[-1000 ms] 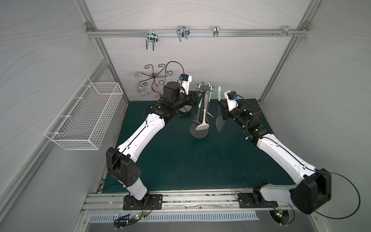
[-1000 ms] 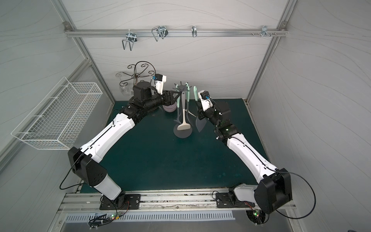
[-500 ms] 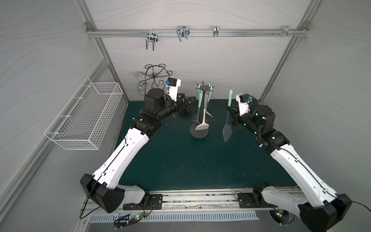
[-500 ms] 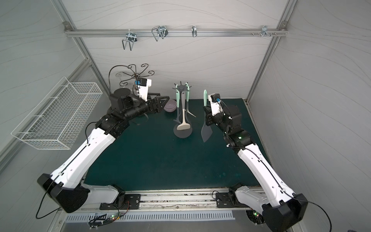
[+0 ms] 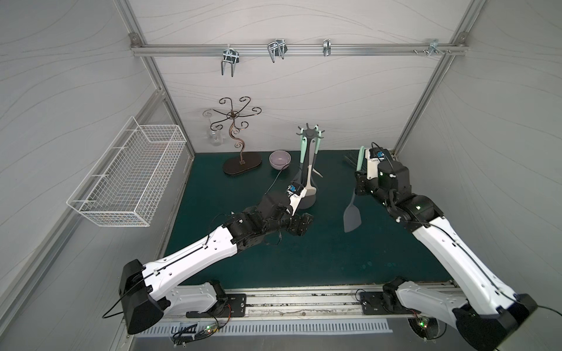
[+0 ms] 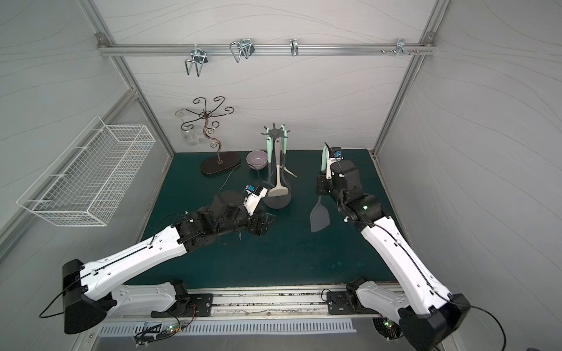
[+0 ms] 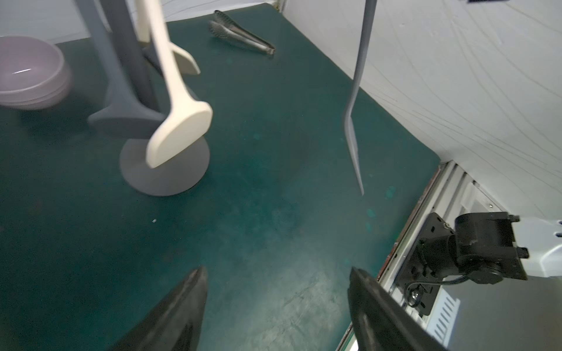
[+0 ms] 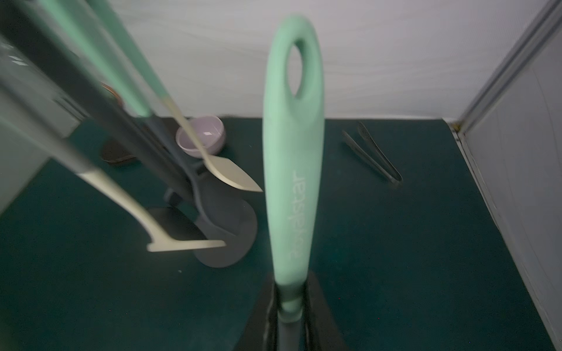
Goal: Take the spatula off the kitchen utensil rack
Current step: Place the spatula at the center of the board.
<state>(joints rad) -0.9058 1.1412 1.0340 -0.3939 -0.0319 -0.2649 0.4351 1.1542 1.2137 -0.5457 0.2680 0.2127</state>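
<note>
The dark green mat (image 5: 304, 258) carries the kitchen utensil rack (image 6: 278, 203) just past centre toward 12 o'clock. A lilac bowl (image 5: 280, 160) sits at the rack's 11 o'clock. A bronze wire stand (image 5: 242, 163) stands at the mat's 11 o'clock, and metal tongs (image 7: 243, 36) lie at 1 o'clock.

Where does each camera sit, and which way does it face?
Top views: high over the front rail, looking down at the mat; left arm and right arm show.
Left wrist: on the left arm, facing the rack; open left pincer tips show.
Right wrist: on the right arm, looking along the spatula clamped in the right pincer.
Shared: both wrist views show bowl and tongs.
</note>
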